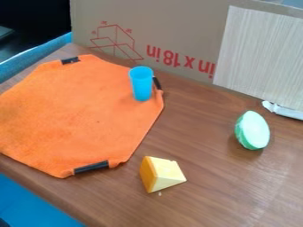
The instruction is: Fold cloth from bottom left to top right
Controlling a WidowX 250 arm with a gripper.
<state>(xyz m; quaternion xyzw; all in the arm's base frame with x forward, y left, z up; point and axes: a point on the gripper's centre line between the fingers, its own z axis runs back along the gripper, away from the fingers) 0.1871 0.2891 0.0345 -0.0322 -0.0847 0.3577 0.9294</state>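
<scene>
Orange cloth lies spread out on the brown wood worktop, left side of the camera view, running out past the left edge. Not folded over, many-sided outline, slight ripples along the lower edge. Black strips at its borders: one at the top, one at the right partly behind the cup, one at the bottom. Blue cup upright on the cloth near its upper right edge. Yellow cheese wedge on the worktop, just beside the cloth's lower right edge, apart from it; orange on one side. Pale green rounded piece with a flat face, farther right, well apart from the cloth. Cardboard with red print stands behind, pale streaked panel against it at right. Whitish object below the panel, can't make out what. Tool: cannot tell if apart, together or clamped.
</scene>
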